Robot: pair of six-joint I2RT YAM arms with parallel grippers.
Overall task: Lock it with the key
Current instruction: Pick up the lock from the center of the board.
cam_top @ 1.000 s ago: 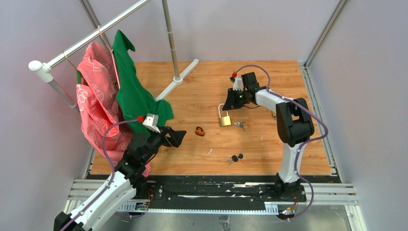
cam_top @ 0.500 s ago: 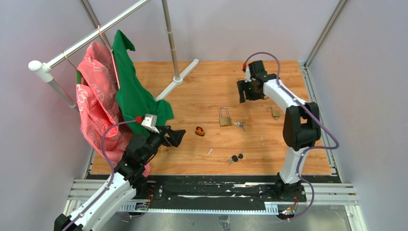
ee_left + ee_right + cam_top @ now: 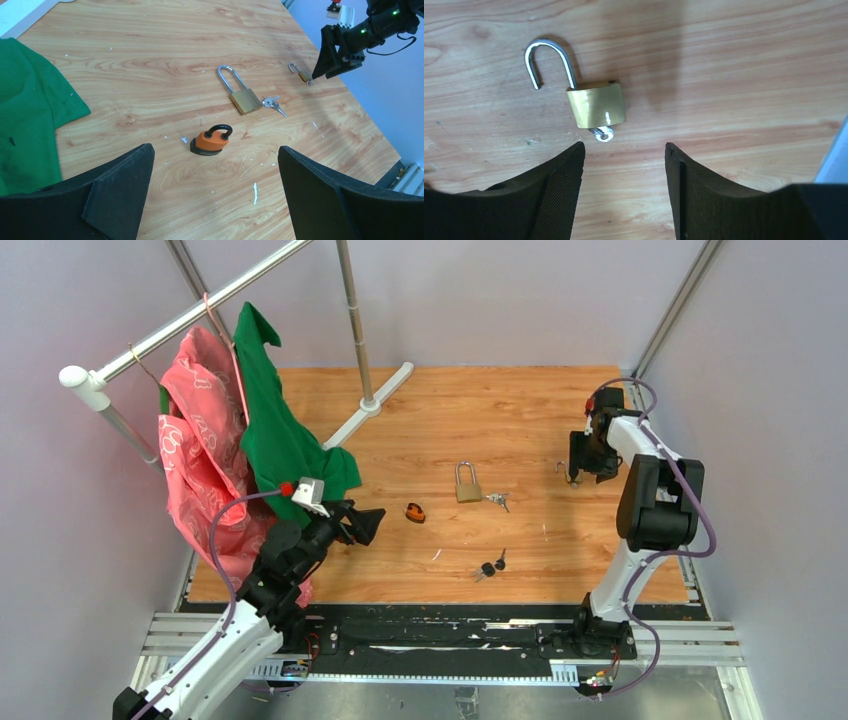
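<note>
A small brass padlock [image 3: 596, 105] lies on the wooden table with its shackle swung open and a key [image 3: 602, 133] stuck in its base. My right gripper [image 3: 624, 147] hovers open just near of it, touching nothing; the top view puts that gripper [image 3: 578, 462] at the far right over the same padlock [image 3: 570, 474]. A bigger brass padlock [image 3: 467, 483] with a long shackle lies mid-table, a key bunch [image 3: 497, 501] beside it. My left gripper [image 3: 372, 527] stands wide open and empty at the left, facing an orange padlock [image 3: 212, 141].
Two black-headed keys [image 3: 490, 566] lie near the front centre. A clothes rack [image 3: 355, 320] with a green garment [image 3: 275, 430] and a pink one [image 3: 200, 455] fills the left side. The table's right edge [image 3: 650, 460] runs close to my right arm.
My right gripper has opened, left the big brass padlock and swung right to the small padlock. The left arm has not moved.
</note>
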